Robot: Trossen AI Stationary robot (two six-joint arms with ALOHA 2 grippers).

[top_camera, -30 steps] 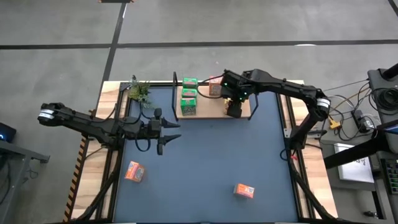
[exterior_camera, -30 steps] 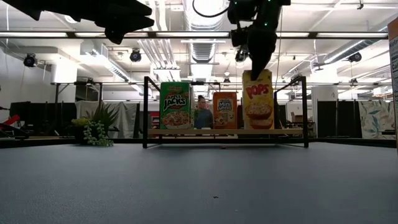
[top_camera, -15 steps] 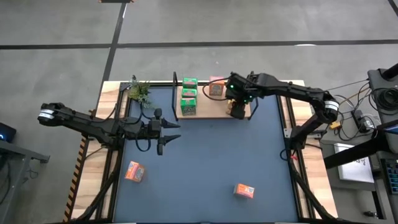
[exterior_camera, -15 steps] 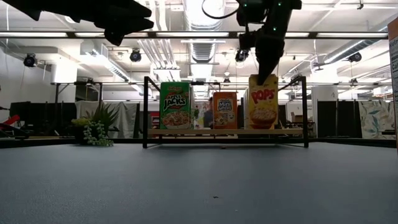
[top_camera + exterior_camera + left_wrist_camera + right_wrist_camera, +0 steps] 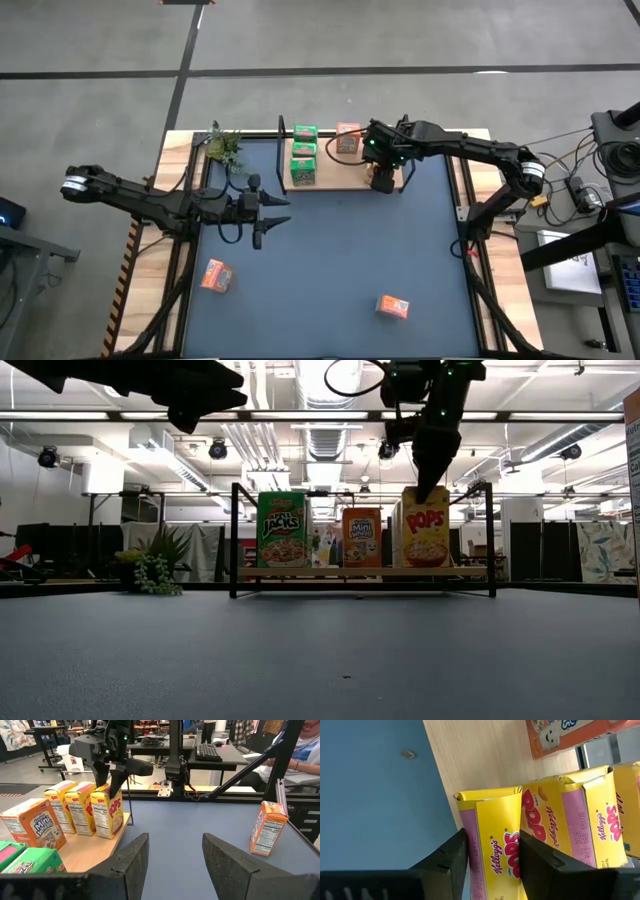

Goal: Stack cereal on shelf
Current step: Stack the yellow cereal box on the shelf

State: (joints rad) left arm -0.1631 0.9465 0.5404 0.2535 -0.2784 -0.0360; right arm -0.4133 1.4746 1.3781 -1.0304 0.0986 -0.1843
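Observation:
My right gripper (image 5: 428, 486) is shut on a yellow cereal box (image 5: 425, 540) at the right end of the light-wood shelf (image 5: 340, 176). Two more yellow boxes (image 5: 70, 806) stand behind it. An orange box (image 5: 362, 537) stands mid-shelf, and green boxes (image 5: 303, 160) are lined up at the left end. Two orange boxes (image 5: 216, 275) (image 5: 393, 306) lie loose on the blue mat. My left gripper (image 5: 272, 215) hovers open above the mat's left side, holding nothing. My right gripper pinches the yellow box's upper end (image 5: 492, 845) between its two fingers, which come from above, pointing steeply down. The box stands upright below them, printed front toward the near edge. Its bottom (image 5: 107, 835) appears to rest on the shelf board's near right corner.
A small green plant (image 5: 225, 148) sits at the table's far left corner. Thin black posts (image 5: 234, 540) (image 5: 492, 540) rise at the shelf's ends. A bare stretch of blue mat (image 5: 330, 260) lies between the shelf and the loose boxes. A person sits beyond the table (image 5: 300, 750).
My right gripper has gone down and a little to the right with the yellow box, which stays upright and now stands in front of the other yellow boxes on the shelf.

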